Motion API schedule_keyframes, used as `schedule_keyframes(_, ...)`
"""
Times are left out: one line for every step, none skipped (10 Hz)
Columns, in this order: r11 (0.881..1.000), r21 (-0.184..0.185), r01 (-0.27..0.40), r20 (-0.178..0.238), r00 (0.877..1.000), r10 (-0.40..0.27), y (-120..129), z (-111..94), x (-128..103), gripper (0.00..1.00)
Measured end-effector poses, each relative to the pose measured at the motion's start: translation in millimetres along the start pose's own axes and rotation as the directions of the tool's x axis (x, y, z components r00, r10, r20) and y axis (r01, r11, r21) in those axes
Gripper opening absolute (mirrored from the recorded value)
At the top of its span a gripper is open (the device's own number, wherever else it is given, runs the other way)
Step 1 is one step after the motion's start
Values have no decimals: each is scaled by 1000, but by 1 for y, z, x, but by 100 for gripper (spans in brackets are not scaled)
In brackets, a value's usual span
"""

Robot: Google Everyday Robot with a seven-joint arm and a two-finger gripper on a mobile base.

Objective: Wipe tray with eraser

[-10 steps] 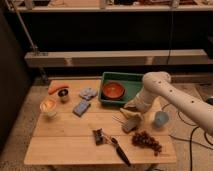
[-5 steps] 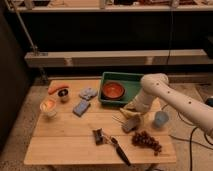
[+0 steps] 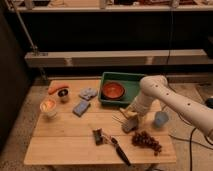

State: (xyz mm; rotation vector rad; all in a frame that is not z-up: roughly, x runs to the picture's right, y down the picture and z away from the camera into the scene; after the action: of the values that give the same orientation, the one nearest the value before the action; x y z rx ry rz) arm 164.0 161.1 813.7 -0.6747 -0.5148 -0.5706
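Note:
The green tray (image 3: 131,80) stands at the back middle of the wooden table (image 3: 65,145) and holds a red bowl (image 3: 113,91). My gripper (image 3: 130,119) hangs from the white arm (image 3: 165,97) that reaches in from the right. It is low over the table, just in front of the tray's front right corner. A yellowish piece (image 3: 128,113) and a grey piece (image 3: 129,126) sit right at the gripper; I cannot tell whether either is held. A blue block (image 3: 81,107) and a grey-blue pad (image 3: 88,93) lie left of the tray. I cannot tell which of these is the eraser.
A carrot (image 3: 57,88), a small dark cup (image 3: 63,95) and a white cup (image 3: 48,106) are at the left. A blue cup (image 3: 161,119) stands right of the gripper. Grapes (image 3: 146,141), a black-handled tool (image 3: 120,150) and a dark object (image 3: 98,136) lie at the front.
The arm and gripper have shifted only slightly left, staying near the tray's front right corner. The objects on the table have not moved.

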Motion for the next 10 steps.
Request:
schedule_keyframes(1000,11,15,6,1000,-15,1,0,0,39)
schedule_keyframes(999,31,30,15,999,-31,2,-2,-1,28)
schedule_keyframes(998,48,39,19,999,-40,4,-7,-1,18)
schedule_keyframes(997,55,45,19,999,-46,4,-9,-3,11)
schedule_keyframes(996,61,57,21,998,-59,2,-11,-5,2)
schedule_keyframes(996,63,60,22,998,-61,3,-11,-6,0)
schedule_keyframes(996,64,61,24,998,-62,3,-11,-6,0)
schedule_keyframes(996,65,61,26,998,-63,4,-11,-6,0)
schedule_keyframes(996,65,62,28,998,-64,5,-11,-7,2)
schedule_keyframes(997,55,61,25,998,-62,6,-13,-7,9)
